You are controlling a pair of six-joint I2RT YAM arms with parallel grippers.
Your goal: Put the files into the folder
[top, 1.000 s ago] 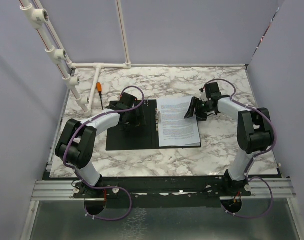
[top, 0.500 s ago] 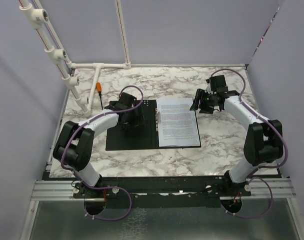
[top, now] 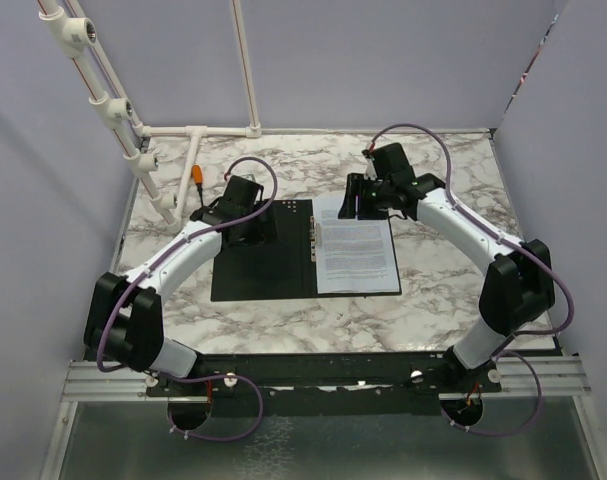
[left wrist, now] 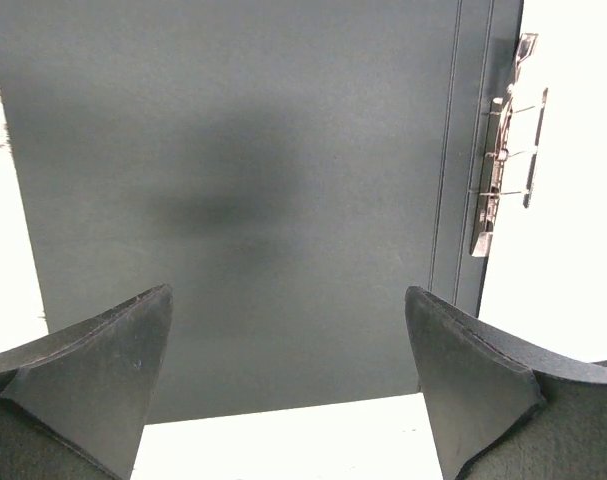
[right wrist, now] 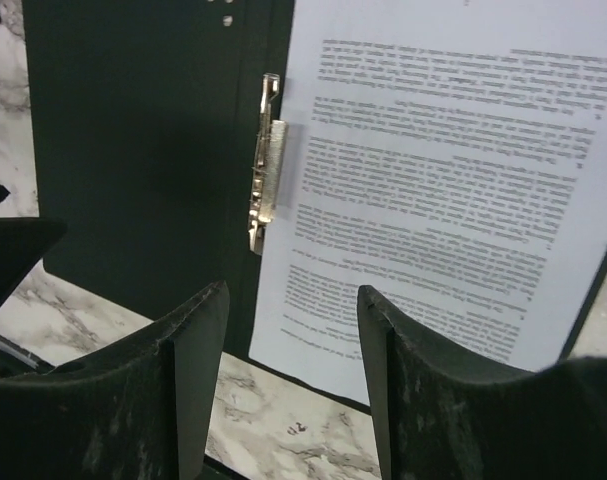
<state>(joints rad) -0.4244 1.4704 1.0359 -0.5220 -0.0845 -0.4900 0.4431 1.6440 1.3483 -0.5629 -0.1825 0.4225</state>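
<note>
Papers (top: 356, 255) lay on the open folder's (top: 258, 270) right half, just beside the clip (right wrist: 266, 165). Left gripper (left wrist: 288, 370) hung spread wide over the left half; right gripper (right wrist: 293, 360) half spread, empty. Filing looked about done. Next was probably the clip at the papers' left edge, with the right gripper.

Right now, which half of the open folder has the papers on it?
The right half of the folder, to the right of the clip: the papers cover it. The left half is bare black.

Left arm (top: 183, 252) and right arm (top: 463, 225): white links, black joints, purple cables (top: 249, 160) looped alongside. The pincer fingers (left wrist: 93, 375) are matte black wedges.
</note>
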